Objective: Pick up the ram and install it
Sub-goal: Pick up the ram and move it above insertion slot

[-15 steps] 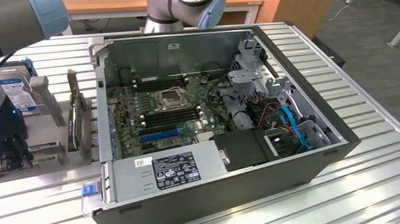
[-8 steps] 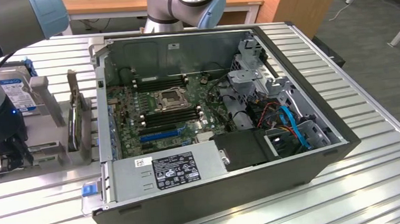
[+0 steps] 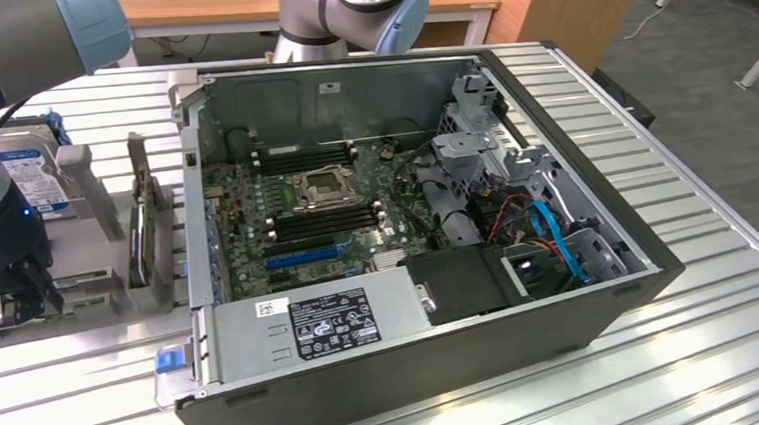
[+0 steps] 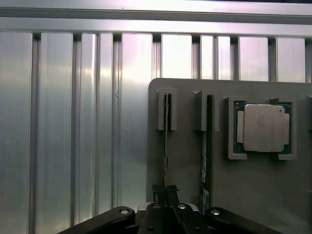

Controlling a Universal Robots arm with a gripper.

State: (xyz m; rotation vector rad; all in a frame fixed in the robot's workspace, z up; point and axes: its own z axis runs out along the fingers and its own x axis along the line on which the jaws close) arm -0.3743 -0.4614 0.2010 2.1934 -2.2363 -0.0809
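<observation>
At the holder (image 4: 187, 161), end effector (image 4: 165, 190) narrowly pinches the ram (image 4: 166, 122).

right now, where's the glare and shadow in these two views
Wrist view: strong glare streaks on the ribbed table, the ram a dark line, the jaws shut on it in shadow. Exterior view: the table shines too, the computer case is shaded inside.

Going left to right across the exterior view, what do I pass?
gripper → expansion card → motherboard → blue cables
</observation>
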